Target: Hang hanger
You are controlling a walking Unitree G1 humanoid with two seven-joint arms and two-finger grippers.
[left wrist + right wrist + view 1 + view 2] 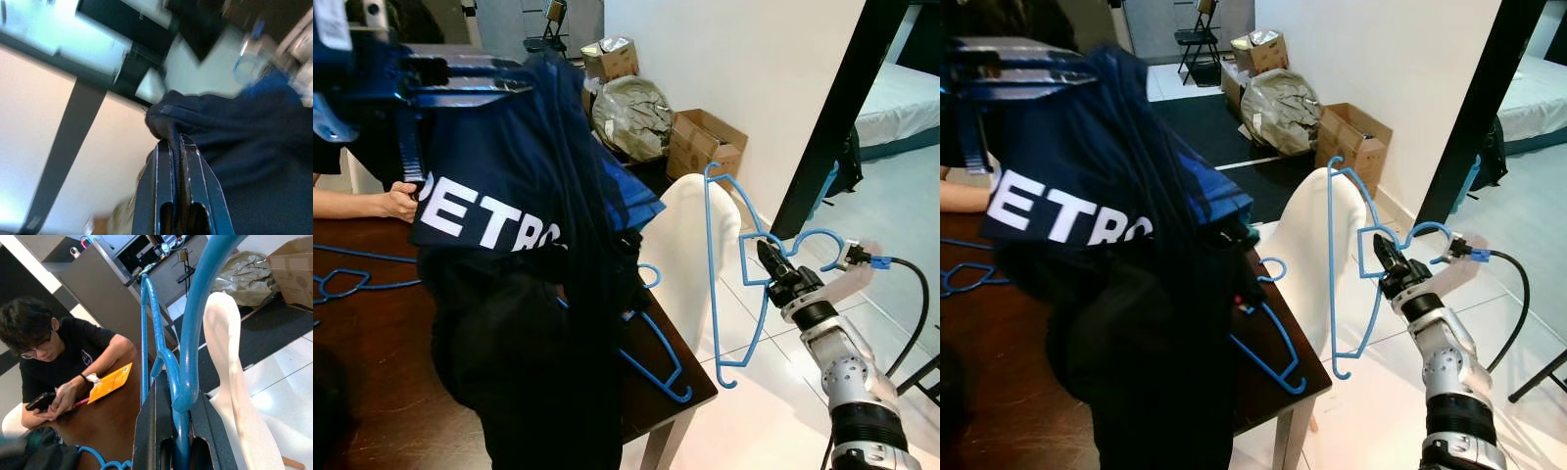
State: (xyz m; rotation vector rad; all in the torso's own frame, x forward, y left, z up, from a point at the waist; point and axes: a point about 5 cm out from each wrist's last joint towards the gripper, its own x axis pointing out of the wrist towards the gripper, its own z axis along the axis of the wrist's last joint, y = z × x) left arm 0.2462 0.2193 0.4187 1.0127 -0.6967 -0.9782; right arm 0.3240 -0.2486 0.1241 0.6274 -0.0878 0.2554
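In the left eye view, the right pincer (766, 253) is clamped on a blue hanger (713, 284), which hangs in the air just beside a white chair (680, 245). The left pincer (524, 83) holds up a dark garment (519, 255) above the brown table (372, 392); another hanger (656, 367) lies below the garment on the table edge.

In the left wrist view, the left pincer (177, 147) is closed on the garment cloth.

In the right wrist view, the hanger sits between the fingers (151, 426), and a person (54, 357) sits beyond at the table.
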